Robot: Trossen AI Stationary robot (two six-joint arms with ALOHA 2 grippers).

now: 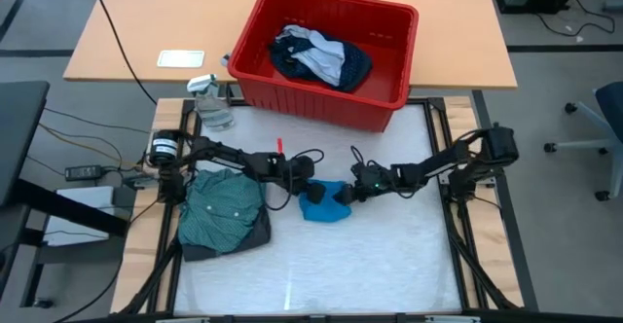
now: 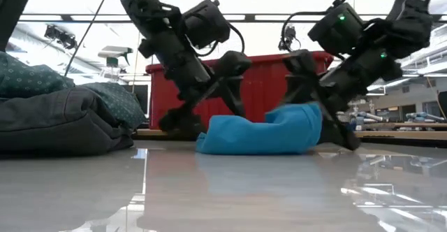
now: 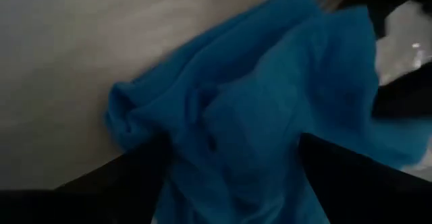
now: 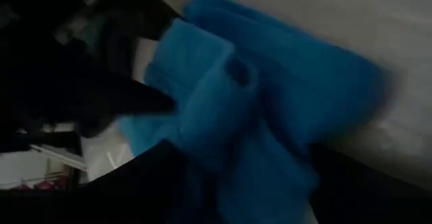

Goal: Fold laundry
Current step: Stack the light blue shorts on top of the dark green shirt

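Observation:
A small bright blue piece lies crumpled mid-table, resting on the white mat. My left gripper stands open at its left end, with blue cloth between the spread fingers. My right gripper stands open at its right end, with cloth between its fingers too. A teal-green shirt lies folded on a dark grey piece at the table's left. A navy dotted piece and a whitish piece lie in the red bin. My left gripper comes slanting down from the table's left, its open fingers on either side of the blue piece's left end. Whether they touch the cloth I cannot tell. My right gripper comes slanting down from the table's right. The piece's right end stands humped up between its open fingers and seems to lean on them. The rest lies slack on the table.
The red bin stands at the table's far edge, just behind both grippers. A clear spray bottle stands at the far left corner. Bare white mat stretches toward the near edge and the right.

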